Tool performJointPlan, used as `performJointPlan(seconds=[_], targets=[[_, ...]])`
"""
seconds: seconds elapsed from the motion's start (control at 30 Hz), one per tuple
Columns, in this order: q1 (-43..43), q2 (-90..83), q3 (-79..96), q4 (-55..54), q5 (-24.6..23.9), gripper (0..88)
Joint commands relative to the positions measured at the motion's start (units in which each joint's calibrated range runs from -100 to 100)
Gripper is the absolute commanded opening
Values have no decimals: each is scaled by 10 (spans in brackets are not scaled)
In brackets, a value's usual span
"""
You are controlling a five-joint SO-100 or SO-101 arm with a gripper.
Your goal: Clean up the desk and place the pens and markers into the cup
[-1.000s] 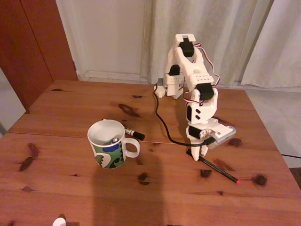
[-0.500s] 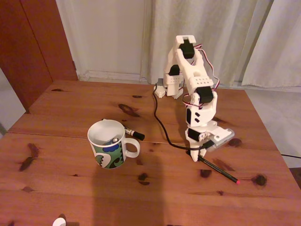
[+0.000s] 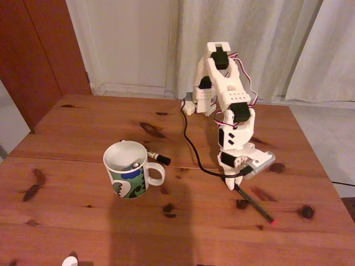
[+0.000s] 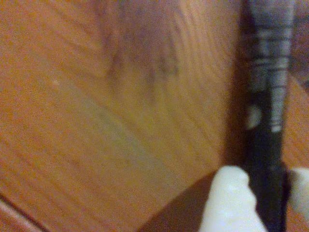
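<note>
Gripper right of centre in the fixed view, fingers closed on one end of the black pen. Pen's long axis runs down-right to its red tip. Cup sits left of the gripper, well apart.

Two cameras, far and near.
The fixed view looks down across the desk toward the curtains; the wrist view sits just above the same wood.

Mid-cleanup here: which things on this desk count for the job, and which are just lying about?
Job:
- black pen, gripper closed on it
- marker behind the cup
- cup, something already inside
- desk

Lying about:
- black cable
- small white object at front edge
</note>
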Motion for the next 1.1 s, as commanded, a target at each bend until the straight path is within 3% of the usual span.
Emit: performJointPlan(seconds=[0.0,0.67,0.9,1.07], targets=[[7,-6,-25,-2,4,5],[8,-7,-25,-2,0,18],[6,-10,-26,-5,0,150],[2,-21,-42,-9,2,174]])
